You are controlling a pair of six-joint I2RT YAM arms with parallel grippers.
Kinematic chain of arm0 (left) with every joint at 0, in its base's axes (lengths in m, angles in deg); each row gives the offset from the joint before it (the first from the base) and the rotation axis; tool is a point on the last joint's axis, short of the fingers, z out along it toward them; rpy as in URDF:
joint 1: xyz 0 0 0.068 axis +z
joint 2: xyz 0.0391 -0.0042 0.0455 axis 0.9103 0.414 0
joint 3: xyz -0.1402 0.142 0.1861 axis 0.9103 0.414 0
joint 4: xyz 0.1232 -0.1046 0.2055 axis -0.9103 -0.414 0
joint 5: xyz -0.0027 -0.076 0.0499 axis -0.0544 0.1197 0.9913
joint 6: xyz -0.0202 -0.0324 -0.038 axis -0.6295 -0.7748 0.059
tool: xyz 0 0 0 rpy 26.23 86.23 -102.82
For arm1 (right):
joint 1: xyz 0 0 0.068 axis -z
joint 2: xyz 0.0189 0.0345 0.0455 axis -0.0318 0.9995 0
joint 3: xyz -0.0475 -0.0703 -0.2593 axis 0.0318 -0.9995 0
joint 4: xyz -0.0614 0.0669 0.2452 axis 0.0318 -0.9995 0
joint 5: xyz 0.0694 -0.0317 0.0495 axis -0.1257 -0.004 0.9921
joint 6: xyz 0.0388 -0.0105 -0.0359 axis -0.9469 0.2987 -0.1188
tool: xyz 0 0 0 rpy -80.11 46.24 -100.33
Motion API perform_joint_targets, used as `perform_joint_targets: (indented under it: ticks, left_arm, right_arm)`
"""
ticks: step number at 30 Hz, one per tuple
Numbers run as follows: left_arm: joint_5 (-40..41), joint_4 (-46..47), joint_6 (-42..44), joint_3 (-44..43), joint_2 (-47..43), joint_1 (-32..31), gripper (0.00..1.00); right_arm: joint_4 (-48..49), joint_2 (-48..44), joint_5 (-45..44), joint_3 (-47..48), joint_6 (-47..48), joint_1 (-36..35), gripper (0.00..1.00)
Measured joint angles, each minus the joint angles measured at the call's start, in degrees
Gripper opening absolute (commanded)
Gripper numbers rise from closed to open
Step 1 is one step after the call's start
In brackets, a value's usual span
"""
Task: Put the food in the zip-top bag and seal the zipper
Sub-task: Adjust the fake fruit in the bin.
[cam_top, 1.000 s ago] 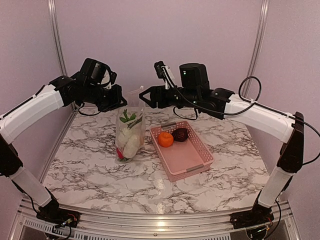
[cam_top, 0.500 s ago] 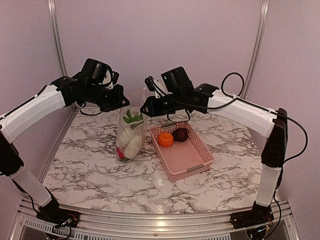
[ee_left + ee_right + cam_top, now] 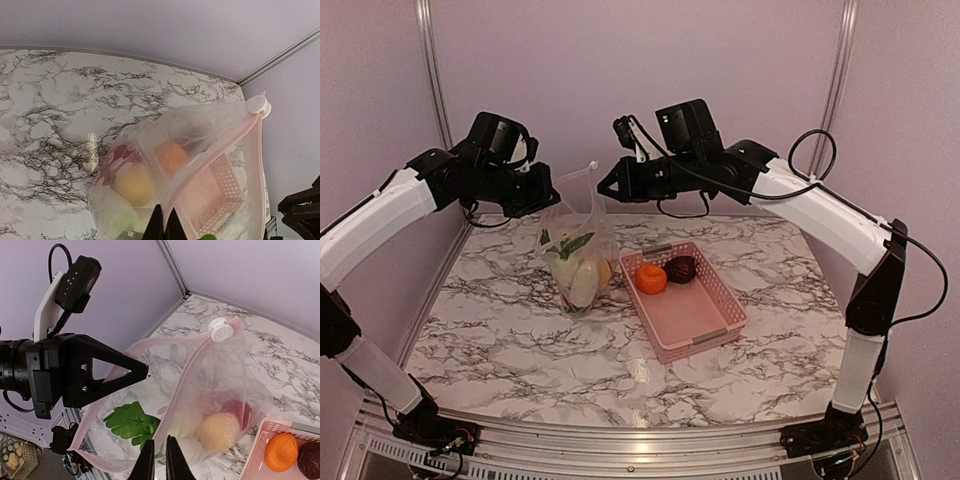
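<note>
Leaves orange ball (image 3: 651, 278), dark purple ball (image 3: 681, 268) in pink slatted plastic basket (image 3: 708, 322) at tabletop (image 3: 520, 350) centre. Holds clear crinkly zip-top bag (image 3: 575, 250) upright near far-left corner, left end effector (image 3: 163, 221), right end effector (image 3: 160, 454) shut beside rim, apparently spreading mouth.
</note>
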Motion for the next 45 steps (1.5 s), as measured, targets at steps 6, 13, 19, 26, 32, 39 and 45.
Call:
perform_joint_targets:
  ticks: [6, 13, 19, 26, 32, 39, 45]
  left_arm:
    - [1.7, -1.9, 1.0, -1.8, 0.0, 0.0, 0.00]
    - [6.2, -6.4, 4.1, -6.1, -0.9, 0.0, 0.00]
    - [5.7, -7.2, 5.2, -2.4, -1.8, 0.0, 0.00]
    - [2.0, -8.0, 4.8, -0.2, 0.6, -0.1, 0.00]
    - [1.2, -7.9, 4.7, -0.1, 0.6, -0.1, 0.00]
    - [0.9, -7.8, 4.7, 1.4, 0.6, -0.1, 0.00]
    - [0.9, -7.8, 4.8, 2.3, 0.5, -0.1, 0.00]
  right_arm:
    - [0.3, 0.0, 2.1, 0.0, -0.2, 0.0, 0.17]
    - [2.7, -2.4, 2.2, -3.4, 1.9, 0.6, 0.60]
    - [2.8, -8.1, 1.9, -10.8, 3.8, 5.0, 0.61]
    - [0.5, -9.1, 1.3, -19.3, 4.0, 13.8, 0.58]
    - [-4.2, -5.8, 0.0, -22.1, 5.3, 15.1, 0.54]
    - [-10.5, 0.2, -6.2, -21.2, 8.8, 15.2, 0.52]
    - [-12.8, 4.0, -9.1, -19.3, 11.1, 15.2, 0.49]
